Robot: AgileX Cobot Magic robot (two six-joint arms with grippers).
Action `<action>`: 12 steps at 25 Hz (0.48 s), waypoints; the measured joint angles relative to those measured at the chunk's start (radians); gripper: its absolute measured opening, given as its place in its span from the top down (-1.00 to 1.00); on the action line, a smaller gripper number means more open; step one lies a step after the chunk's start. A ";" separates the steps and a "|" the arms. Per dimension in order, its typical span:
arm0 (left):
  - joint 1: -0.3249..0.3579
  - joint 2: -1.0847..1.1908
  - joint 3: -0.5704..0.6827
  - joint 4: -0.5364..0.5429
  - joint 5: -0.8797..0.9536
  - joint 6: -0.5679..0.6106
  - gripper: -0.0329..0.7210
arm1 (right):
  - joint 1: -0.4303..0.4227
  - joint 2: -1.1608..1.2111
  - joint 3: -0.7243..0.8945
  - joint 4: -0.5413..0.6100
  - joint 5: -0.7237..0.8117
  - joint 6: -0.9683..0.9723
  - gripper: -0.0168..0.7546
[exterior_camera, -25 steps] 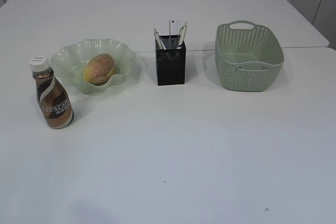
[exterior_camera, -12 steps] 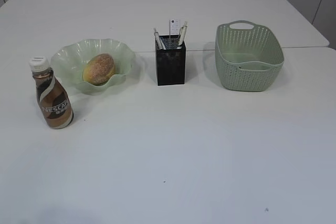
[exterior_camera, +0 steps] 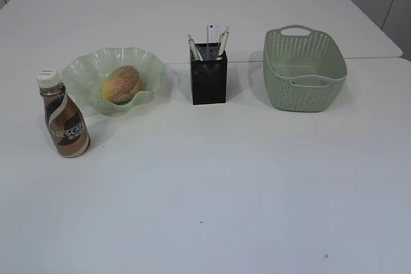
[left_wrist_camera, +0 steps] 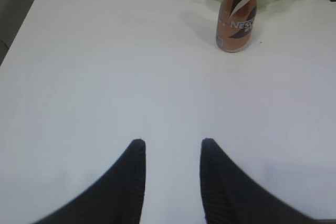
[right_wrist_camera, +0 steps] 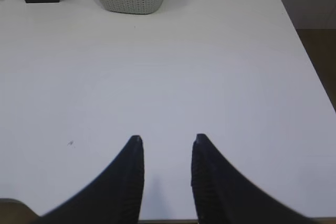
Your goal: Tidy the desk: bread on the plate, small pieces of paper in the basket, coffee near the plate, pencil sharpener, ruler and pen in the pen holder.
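Change: nothing is shifting across the last second in the exterior view; every item is sitting exactly where it sat, and no arm is entering that view. I judge the tidying as finished or all but finished, with both arms resting back near the front edge.
Surface [exterior_camera: 225, 190]: the white top is lying bare across its front half, with all the things lined up along the middle band.
Basket [exterior_camera: 304, 68]: it is standing toward the right edge; in the right wrist view something small and pale is showing inside it, probably the paper, though it is too small to be sure.
Plate [exterior_camera: 87, 72]: it is sitting toward the left edge.
Bread [exterior_camera: 121, 84]: it is lying inside the plate.
Pen holder [exterior_camera: 209, 74]: it is standing between plate and basket, with pens and the ruler [exterior_camera: 212, 34] poking up from it; the sharpener is not visible.
Coffee [exterior_camera: 64, 123]: it is standing upright just beside the plate, on the side nearer the front-left corner.
Left end effector [left_wrist_camera: 170, 148]: its jaws are standing apart with nothing between them, hovering near the front edge, well apart from the coffee ahead of it.
Right end effector [right_wrist_camera: 165, 140]: jaws are apart and empty, hanging over the front right part, well apart from the basket at the far side.
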 joint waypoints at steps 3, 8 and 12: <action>0.003 0.000 0.000 0.000 0.000 0.000 0.28 | -0.031 0.000 0.000 0.000 0.000 0.000 0.28; 0.001 0.000 0.000 0.000 0.000 0.000 0.28 | -0.038 0.000 0.000 0.000 0.000 0.000 0.28; -0.005 0.000 0.000 0.000 0.000 0.000 0.28 | -0.038 0.000 0.000 0.000 0.000 0.000 0.28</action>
